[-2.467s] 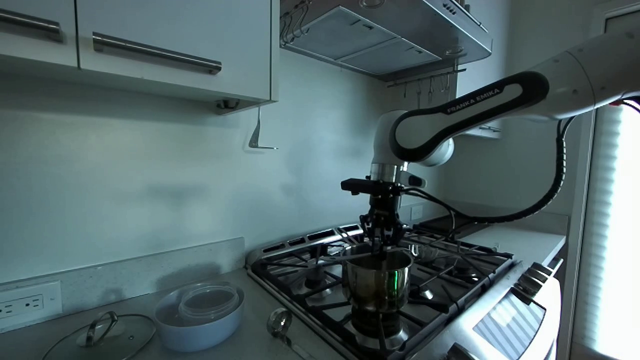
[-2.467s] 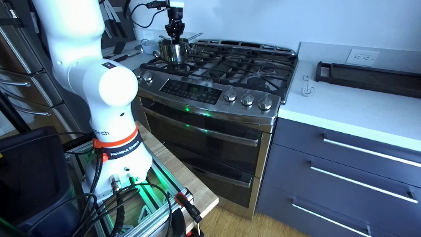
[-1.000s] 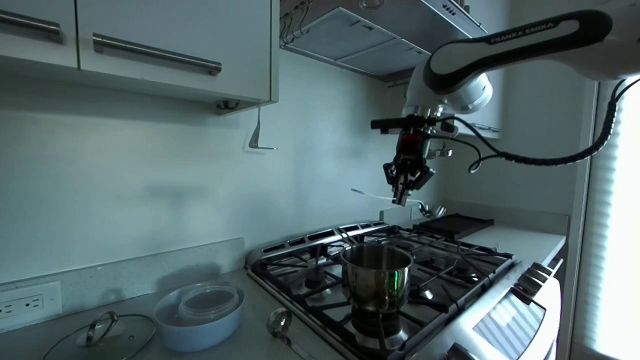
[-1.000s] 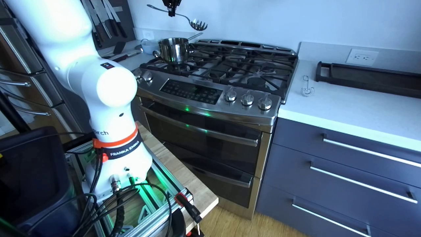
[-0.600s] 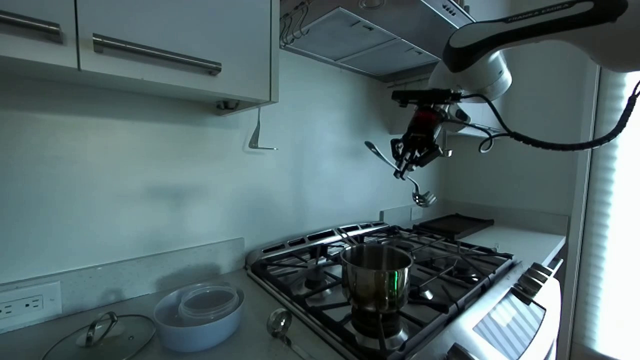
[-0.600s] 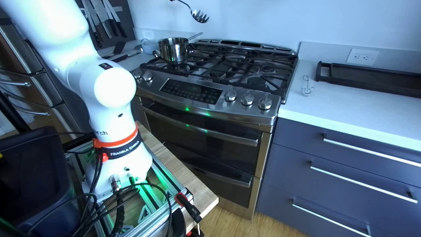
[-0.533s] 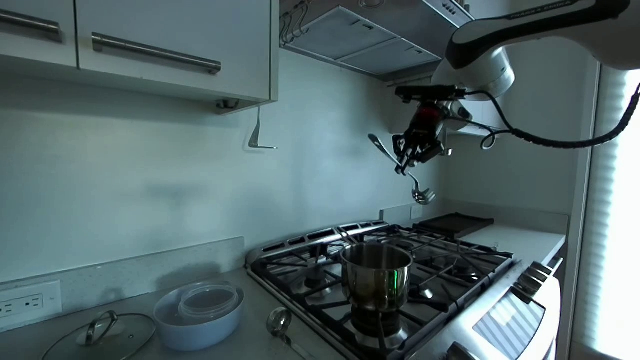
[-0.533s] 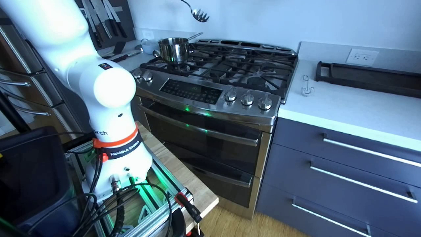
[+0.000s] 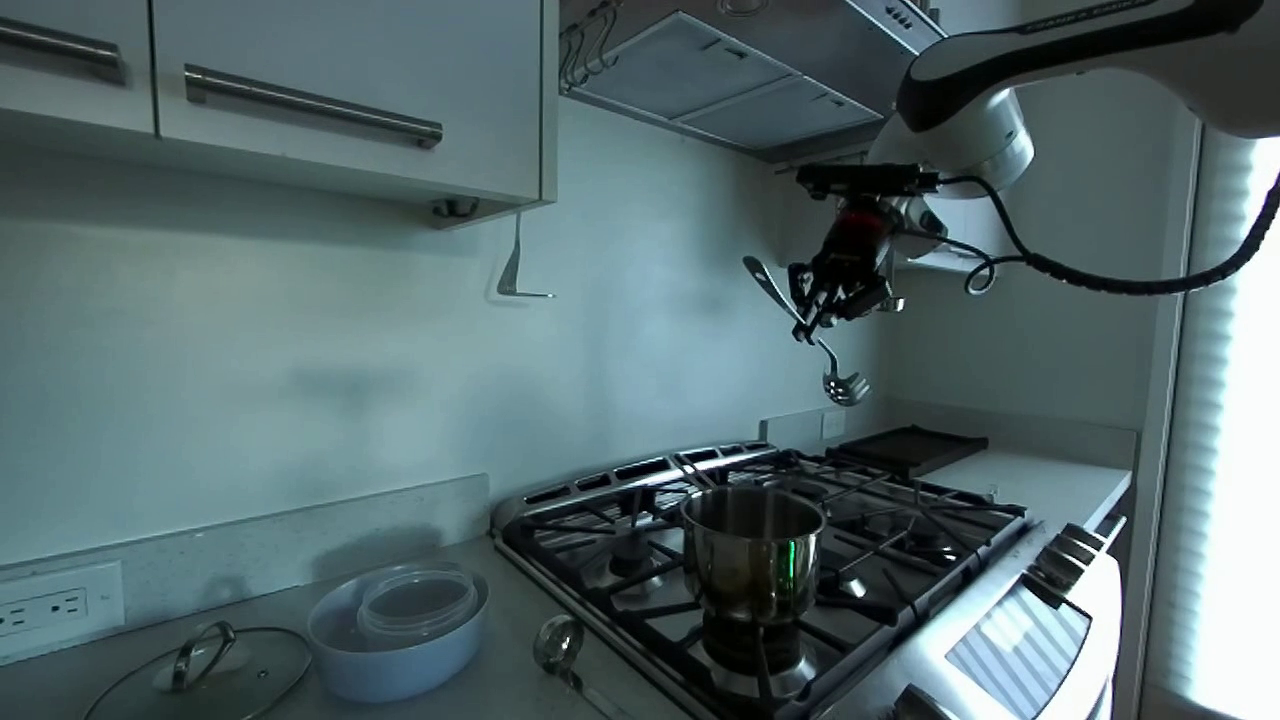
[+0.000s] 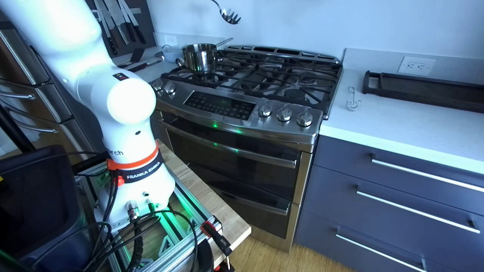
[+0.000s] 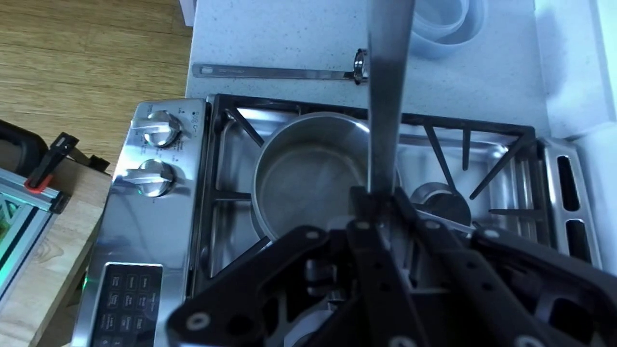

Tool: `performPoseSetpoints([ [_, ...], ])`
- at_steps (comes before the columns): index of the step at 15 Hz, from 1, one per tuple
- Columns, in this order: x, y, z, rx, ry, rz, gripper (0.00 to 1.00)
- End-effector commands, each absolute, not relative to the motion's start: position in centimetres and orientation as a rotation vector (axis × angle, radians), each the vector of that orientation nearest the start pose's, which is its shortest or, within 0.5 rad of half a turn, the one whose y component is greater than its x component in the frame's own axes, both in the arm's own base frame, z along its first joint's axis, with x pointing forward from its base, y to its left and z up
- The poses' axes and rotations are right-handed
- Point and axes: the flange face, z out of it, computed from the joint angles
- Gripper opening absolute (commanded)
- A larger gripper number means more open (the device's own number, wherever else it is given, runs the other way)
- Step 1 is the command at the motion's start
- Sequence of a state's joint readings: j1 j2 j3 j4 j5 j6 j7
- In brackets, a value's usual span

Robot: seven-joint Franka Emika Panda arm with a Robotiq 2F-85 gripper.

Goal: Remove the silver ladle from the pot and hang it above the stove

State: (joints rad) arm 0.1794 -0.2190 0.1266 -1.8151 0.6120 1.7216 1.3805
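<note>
A: Nearest, in an exterior view?

B: A glass lid; just beside it, a white bowl with a clear container nested inside. Next, a round-bowled ladle, laid on the counter near the stove.

A: And the pot?

B: Set on the stove, its handle turned toward the wall.

A: The gripper?

B: Clenched on the handle of the pronged silver ladle, which is held tilted, prongs low, well above the stove and out of the pot. In the wrist view, part of the pot's rim is hidden by that handle.

A: Farther off, or in the way?

B: A dark tray is seen past the stove. Overhead, a range hood is noted, with hooks hung at its near end; its far end is covered by the robot arm.
</note>
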Motion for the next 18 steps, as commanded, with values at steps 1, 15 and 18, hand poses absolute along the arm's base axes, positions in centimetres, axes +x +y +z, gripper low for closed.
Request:
performPoseSetpoints([
  [1, 46.3, 20.8, 66.0, -2.145, 1.382, 0.521, 0.03],
  [15, 50.6, 24.8, 71.0, -1.603, 1.274, 0.868, 0.03],
  [18, 51.3, 25.5, 71.4, -1.524, 1.266, 0.897, 0.03],
])
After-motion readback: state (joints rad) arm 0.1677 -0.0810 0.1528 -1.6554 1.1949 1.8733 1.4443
